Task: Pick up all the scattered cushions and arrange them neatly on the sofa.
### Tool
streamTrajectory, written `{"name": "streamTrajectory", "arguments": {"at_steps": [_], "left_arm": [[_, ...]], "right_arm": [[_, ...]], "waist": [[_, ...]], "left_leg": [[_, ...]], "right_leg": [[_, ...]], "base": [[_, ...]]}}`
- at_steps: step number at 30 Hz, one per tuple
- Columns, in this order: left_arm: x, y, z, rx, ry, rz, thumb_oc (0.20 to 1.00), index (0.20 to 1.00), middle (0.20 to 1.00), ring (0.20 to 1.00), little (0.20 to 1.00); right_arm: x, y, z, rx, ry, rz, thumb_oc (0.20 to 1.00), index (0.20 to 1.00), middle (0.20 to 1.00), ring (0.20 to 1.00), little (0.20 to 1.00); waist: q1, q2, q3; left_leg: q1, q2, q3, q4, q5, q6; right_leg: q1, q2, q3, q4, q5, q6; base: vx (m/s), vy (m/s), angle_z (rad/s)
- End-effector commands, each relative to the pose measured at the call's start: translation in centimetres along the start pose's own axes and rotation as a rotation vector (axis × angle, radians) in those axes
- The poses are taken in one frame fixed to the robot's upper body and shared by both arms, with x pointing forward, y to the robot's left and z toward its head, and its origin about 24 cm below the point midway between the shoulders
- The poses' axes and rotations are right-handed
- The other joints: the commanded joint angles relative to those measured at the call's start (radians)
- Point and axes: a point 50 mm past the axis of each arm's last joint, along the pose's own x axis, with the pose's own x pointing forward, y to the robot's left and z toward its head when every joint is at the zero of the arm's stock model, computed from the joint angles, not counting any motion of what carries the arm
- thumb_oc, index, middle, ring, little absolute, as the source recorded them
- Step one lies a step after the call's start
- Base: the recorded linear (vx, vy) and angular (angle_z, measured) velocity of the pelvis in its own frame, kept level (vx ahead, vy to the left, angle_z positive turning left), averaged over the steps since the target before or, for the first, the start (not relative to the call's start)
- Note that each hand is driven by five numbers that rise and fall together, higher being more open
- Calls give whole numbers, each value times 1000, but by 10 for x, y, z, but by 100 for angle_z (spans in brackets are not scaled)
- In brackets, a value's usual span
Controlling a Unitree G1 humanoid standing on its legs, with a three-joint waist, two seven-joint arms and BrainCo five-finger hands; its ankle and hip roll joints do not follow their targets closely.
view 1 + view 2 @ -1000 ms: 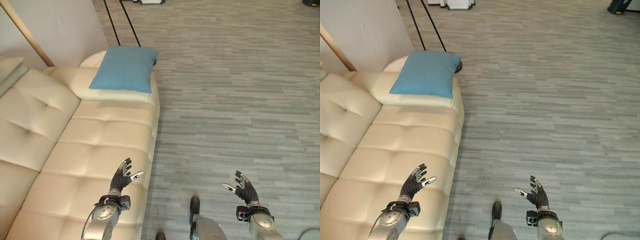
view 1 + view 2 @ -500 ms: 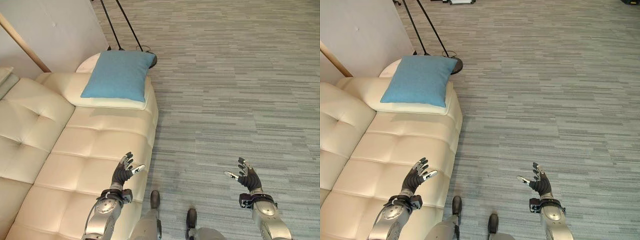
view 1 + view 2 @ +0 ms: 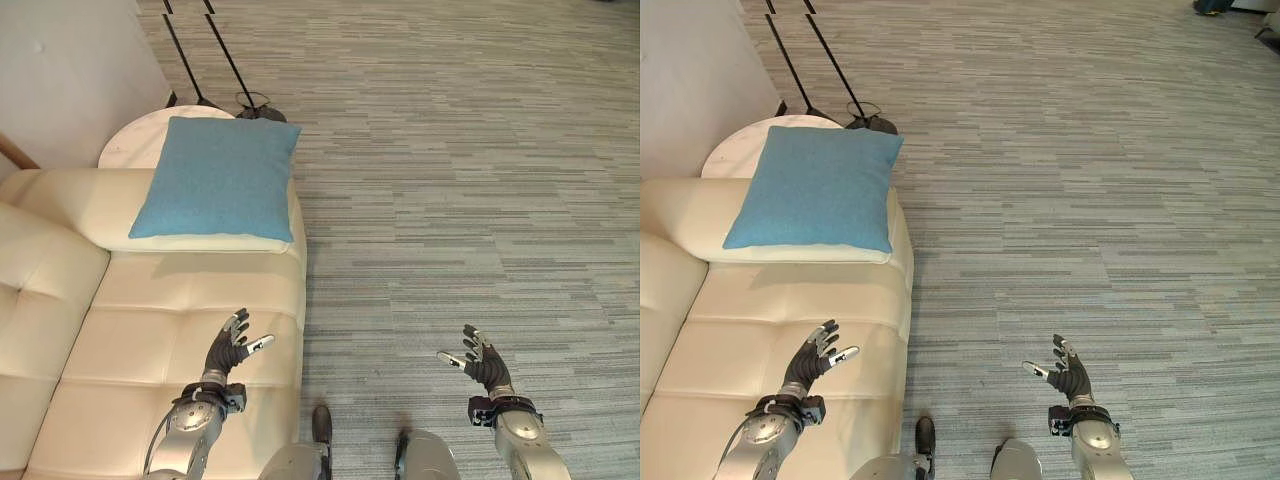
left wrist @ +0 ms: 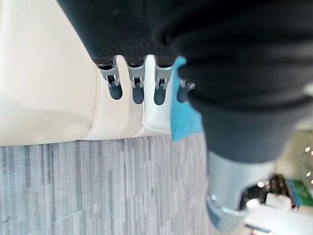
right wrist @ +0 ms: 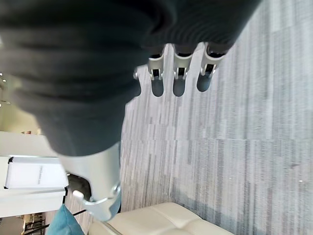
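Cream sofa (image 3: 180,330): blue cushion (image 3: 218,178) on armrest; no writing visible.

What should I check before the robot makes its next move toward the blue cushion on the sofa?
1. Left hand empty, fingers relaxed: ok.
2. Right hand empty, fingers relaxed: ok.
3. Blue cushion already on the sofa, lying flat on its end section: ok.
4. Either hand within touch of the cushion: not ok; both hang well short of it, the left over the seat, the right over the floor.
5. Floor ahead free of other cushions: ok in the head views; beyond them, cannot tell.
6. Black stand legs near the cushion's far edge, clear of it: ok.
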Motion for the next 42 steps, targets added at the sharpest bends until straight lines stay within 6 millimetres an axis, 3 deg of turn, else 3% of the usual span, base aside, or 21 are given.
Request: {"name": "streamTrajectory", "arguments": {"at_steps": [1, 4, 9, 10, 11, 13, 15, 17, 21, 25, 27, 30, 32, 33, 34, 36, 42], "left_arm": [[2, 0, 22, 12, -112, -7, 1000, 1000, 1000, 1000, 1000], [5, -3, 28, 18, -143, -22, 1000, 1000, 1000, 1000, 1000], [5, -9, 26, -1, -138, -40, 1000, 1000, 1000, 1000, 1000], [6, -12, 26, -29, -134, -45, 1000, 1000, 1000, 1000, 1000], [7, -14, 26, -44, -128, -45, 1000, 1000, 1000, 1000, 1000], [9, -14, 26, -55, -125, -40, 1000, 1000, 1000, 1000, 1000], [10, -14, 25, -59, -122, -38, 1000, 1000, 1000, 1000, 1000], [10, -14, 18, -53, -90, -30, 1000, 1000, 1000, 1000, 1000], [8, -13, 13, -30, -73, -28, 1000, 1000, 1000, 1000, 1000], [5, -9, 8, -24, -57, -17, 1000, 1000, 1000, 1000, 1000], [3, -8, 5, -23, -48, -12, 1000, 1000, 1000, 1000, 1000], [-1, -1, -2, -17, -12, -2, 1000, 1000, 1000, 1000, 1000], [-1, 4, -4, -9, -1, 14, 1000, 1000, 1000, 1000, 1000], [-1, 4, -4, -9, -1, 14, 1000, 1000, 1000, 1000, 1000], [-2, 9, -5, -5, 5, 33, 1000, 1000, 1000, 1000, 1000], [-3, 11, -5, -5, 9, 36, 1000, 1000, 1000, 1000, 1000], [-3, 10, -3, -11, -1, 28, 1000, 1000, 1000, 1000, 1000]], "right_arm": [[3, -7, 13, 3, -72, -26, 1000, 1000, 1000, 1000, 1000], [1, -8, 13, -5, -70, -24, 1000, 1000, 1000, 1000, 1000], [0, -9, 11, -2, -69, -13, 1000, 1000, 1000, 1000, 1000], [1, -10, 14, -6, -78, -6, 1000, 1000, 1000, 1000, 1000], [1, -13, 15, -7, -84, -11, 1000, 1000, 1000, 1000, 1000], [2, -16, 17, -18, -88, -19, 1000, 1000, 1000, 1000, 1000], [3, -17, 18, -19, -91, -21, 1000, 1000, 1000, 1000, 1000], [4, -21, 20, -24, -97, -35, 1000, 1000, 1000, 1000, 1000], [6, -23, 22, -45, -103, -48, 1000, 1000, 1000, 1000, 1000], [6, -19, 17, -52, -83, -41, 1000, 1000, 1000, 1000, 1000], [6, -18, 17, -62, -83, -33, 1000, 1000, 1000, 1000, 1000], [5, -6, 15, -51, -70, 5, 1000, 1000, 1000, 1000, 1000], [7, -1, 14, -57, -61, 25, 1000, 1000, 1000, 1000, 1000], [7, -1, 14, -57, -61, 25, 1000, 1000, 1000, 1000, 1000], [6, 2, 12, -51, -55, 37, 1000, 1000, 1000, 1000, 1000], [3, 4, 10, -47, -48, 45, 1000, 1000, 1000, 1000, 1000], [3, 1, 12, -35, -53, 35, 1000, 1000, 1000, 1000, 1000]], "waist": [[-41, -7, 8], [-57, -11, 5], [-67, -7, -29], [-65, -3, -31], [-62, -5, -25], [-48, -14, -12], [-45, -17, -7], [-28, -29, -10], [6, -4, -8], [24, -1, -21], [26, -4, -30], [37, -26, -49], [39, -29, -42], [39, -28, -43], [35, -25, -40], [28, -18, -36], [-2, 4, -27]], "left_leg": [[54, 41, -53, 50, -157, -82], [91, 36, -74, 47, -188, -96], [143, 62, -73, 75, -238, -118], [89, 86, -76, 259, -216, -141], [51, 88, -89, 351, -194, -147], [-20, 79, -109, 448, -150, -148], [-53, 72, -116, 458, -154, -145], [-105, 69, -105, 355, -187, -132], [-164, 109, -96, 97, -19, -158], [-178, 122, -53, 24, 22, -162], [-179, 112, -60, 40, 16, -155], [-169, 76, -55, 97, -30, -117], [-143, 63, -52, 105, -58, -92], [-144, 63, -52, 105, -58, -92], [-119, 50, -51, 107, -81, -72], [-85, 37, -54, 103, -103, -57], [0, 29, -78, 70, -142, -60]], "right_leg": [[-4, 67, -6, -185, 150, -4], [2, 77, 7, -287, 184, 9], [43, 92, 11, -264, 185, -21], [81, 112, 4, -263, 152, -55], [102, 121, 4, -271, 142, -70], [135, 126, 4, -279, 113, -90], [146, 126, 4, -281, 104, -94], [187, 118, 8, -296, 76, -86], [259, 139, -3, -329, 44, -79], [315, 136, -7, -354, 29, -59], [322, 125, -3, -349, 26, -52], [303, 75, 26, -230, 12, -27], [253, 52, 34, -98, 36, -10], [252, 52, 34, -98, 36, -10], [214, 31, 27, 1, 91, 6], [162, 22, 35, 89, 135, 1], [100, 28, 19, -39, 111, -22]], "base": [[319, -124, 0], [311, -163, 36], [334, -175, 31], [322, -242, 10], [389, -291, 11], [185, -116, -1], [175, -32, -9], [324, 31, 6], [265, 114, 12], [291, 173, -12], [264, 172, -14], [296, 231, -17], [168, 178, -12], [183, 173, 2], [207, 162, 17], [225, 142, 21], [257, -1, 22]]}}
